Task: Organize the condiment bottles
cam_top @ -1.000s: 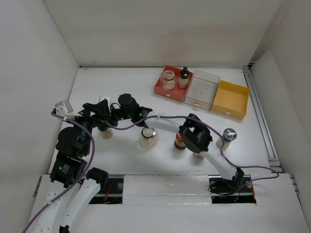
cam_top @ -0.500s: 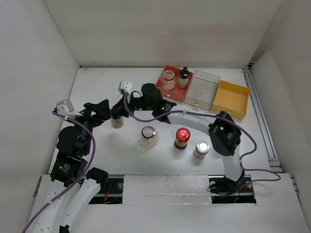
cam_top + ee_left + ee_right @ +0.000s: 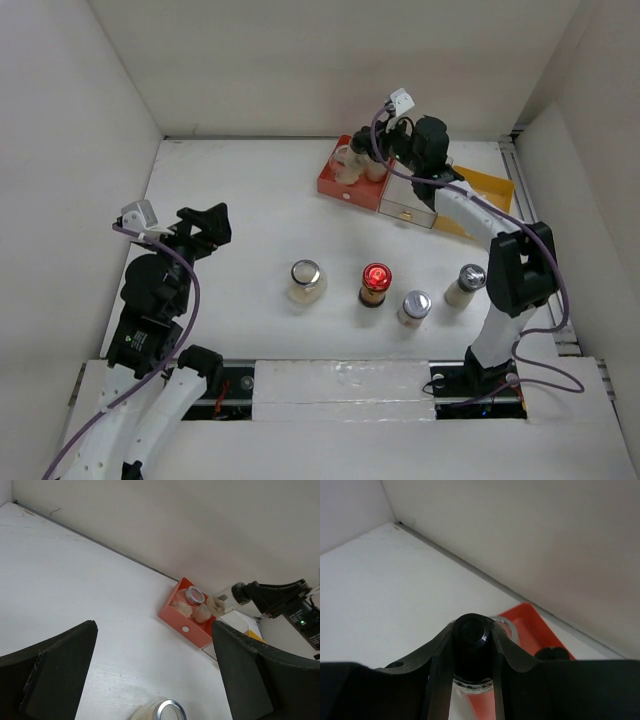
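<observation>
Condiment bottle (image 3: 470, 636) — black cap, pale contents — pinched by the right gripper (image 3: 472, 630) over the red tray (image 3: 334, 186), upper centre. Left gripper (image 3: 154, 627) gapes empty.

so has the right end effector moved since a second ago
Yes. The right end effector swung right and farther back: earlier well left of the red tray, now over it, shut on a black-capped bottle.

Nothing legible anywhere — no text, brand or number on the condiment bottles (image 3: 376, 284) or trays (image 3: 487, 212).
</observation>
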